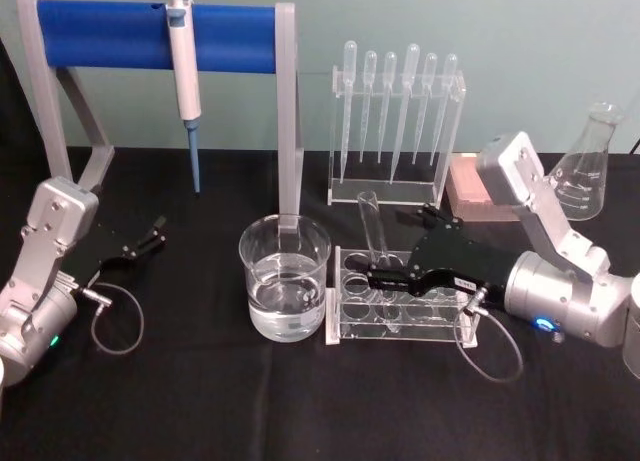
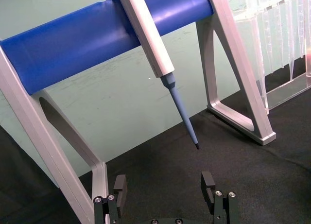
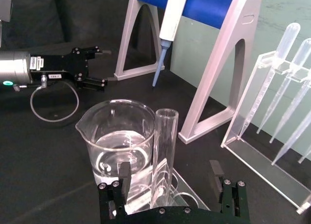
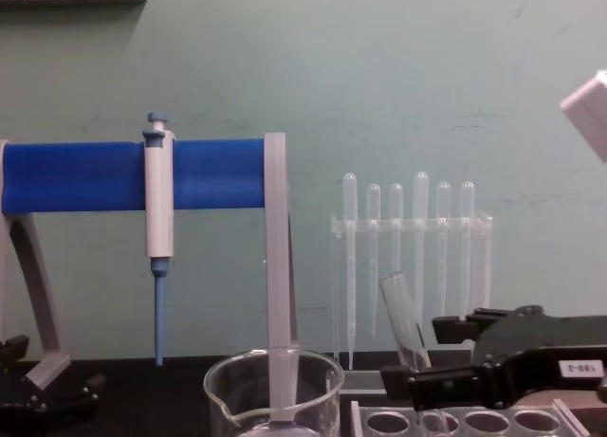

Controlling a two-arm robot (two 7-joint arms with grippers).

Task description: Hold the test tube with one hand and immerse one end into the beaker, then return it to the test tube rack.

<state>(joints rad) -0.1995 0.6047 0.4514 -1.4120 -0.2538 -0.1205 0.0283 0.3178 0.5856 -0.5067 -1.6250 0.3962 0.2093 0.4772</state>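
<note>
Wide open — right gripper [image 3: 170, 169], test tube [image 3: 165, 136] between

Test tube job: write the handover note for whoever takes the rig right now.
Right gripper: fingers open, one on each side of the test tube, not clamped on it.
Left gripper: open, idle low at the robot's left.
Test tube: leaning in the rack, next to the beaker.
Done: the pictures do not show whether the dip has happened.
Left: if not dipped, close on the tube, lift it, dip its lower end in the beaker and return it to the rack. If dipped, just back the right gripper away.
</note>
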